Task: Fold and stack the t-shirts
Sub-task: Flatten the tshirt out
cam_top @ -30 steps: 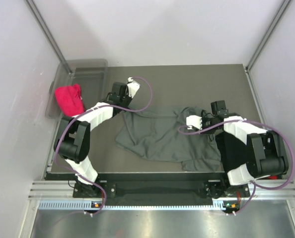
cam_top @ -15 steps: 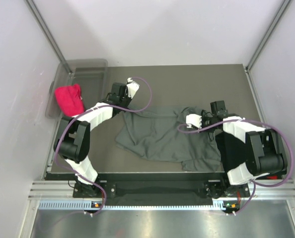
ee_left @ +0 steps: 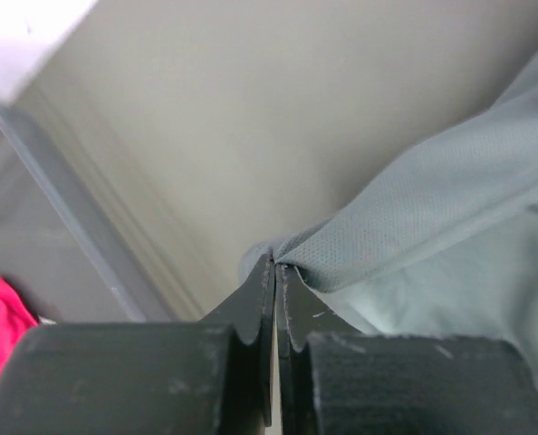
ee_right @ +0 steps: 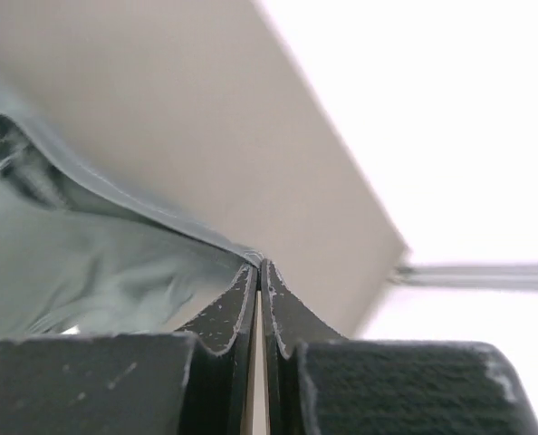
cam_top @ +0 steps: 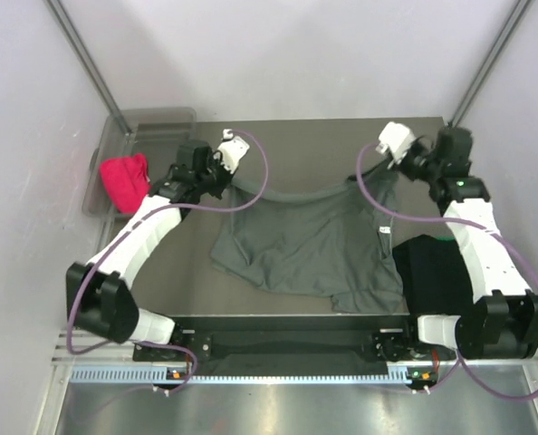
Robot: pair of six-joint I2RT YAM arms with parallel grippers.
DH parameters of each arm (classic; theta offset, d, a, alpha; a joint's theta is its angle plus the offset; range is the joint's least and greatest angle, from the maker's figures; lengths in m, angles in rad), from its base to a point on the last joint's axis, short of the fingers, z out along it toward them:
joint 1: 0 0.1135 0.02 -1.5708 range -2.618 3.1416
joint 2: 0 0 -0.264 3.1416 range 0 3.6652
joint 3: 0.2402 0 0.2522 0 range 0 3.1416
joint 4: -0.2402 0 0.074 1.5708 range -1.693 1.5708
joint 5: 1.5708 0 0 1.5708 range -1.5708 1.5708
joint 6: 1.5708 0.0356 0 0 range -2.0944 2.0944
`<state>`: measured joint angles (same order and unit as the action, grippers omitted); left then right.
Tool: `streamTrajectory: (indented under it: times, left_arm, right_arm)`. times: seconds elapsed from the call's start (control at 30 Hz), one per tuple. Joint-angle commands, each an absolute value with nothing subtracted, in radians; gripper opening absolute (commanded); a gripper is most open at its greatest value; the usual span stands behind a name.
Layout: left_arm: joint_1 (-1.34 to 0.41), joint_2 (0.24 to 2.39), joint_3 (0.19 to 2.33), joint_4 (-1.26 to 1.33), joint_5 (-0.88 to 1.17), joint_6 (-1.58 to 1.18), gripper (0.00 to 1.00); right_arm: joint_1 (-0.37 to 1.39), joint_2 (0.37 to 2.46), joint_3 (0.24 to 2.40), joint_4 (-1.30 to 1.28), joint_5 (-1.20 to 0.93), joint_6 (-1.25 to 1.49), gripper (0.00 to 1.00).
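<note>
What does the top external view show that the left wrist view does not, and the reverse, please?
Only the top external view shows the whole dark grey t-shirt, the black folded t-shirt and the right arm. Only the left wrist view shows the left gripper shut on the grey shirt's edge, and the cloth's mesh weave. Both show the grey shirt and the red cloth.

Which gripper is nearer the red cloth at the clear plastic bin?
Left. The left gripper holds the dark grey t-shirt just beside the red cloth; the right gripper is across the table, far right.
</note>
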<state>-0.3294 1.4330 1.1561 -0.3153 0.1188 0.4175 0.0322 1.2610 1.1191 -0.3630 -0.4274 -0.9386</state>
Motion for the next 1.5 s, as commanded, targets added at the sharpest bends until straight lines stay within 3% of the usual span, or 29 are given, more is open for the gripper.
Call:
streamTrajectory:
  times: [0.0,0.27,0.57,0.87,1.13,1.27,1.47]
  left_arm:
    - [-0.331,1.319,1.268,-0.488,0.267,0.459,0.00]
    - [-0.331,1.132,1.406,-0.557,0.127,0.469,0.00]
    - [-0.331,0.954,1.603,-0.643,0.132,0.522,0.00]
    - [-0.331,0.792,1.704,-0.692,0.117,0.554,0.00]
    - [-0.330,0.843,1.802,-0.739,0.049,0.617,0.00]
    - [-0.330,0.917,1.767,-0.804,0.041,0.621,0.00]
    - [-0.331,1.018,1.497,-0.695,0.009,0.661,0.01]
  right_arm:
    - [0.009,1.220,1.288,-0.409,-0.414,-0.753,0.00]
    - [0.008,1.086,1.511,-0.546,-0.298,-0.647,0.00]
    - [0.009,0.795,1.611,-0.664,-0.258,-0.607,0.00]
    - [0.008,0.632,1.732,-0.791,-0.146,-0.647,0.00]
    - [0.029,0.710,1.867,-0.761,-0.011,-0.712,0.00]
    - [0.087,0.782,1.820,-0.681,0.077,-0.785,0.00]
    - [0.101,0.890,1.484,-0.493,0.054,-0.896,0.00]
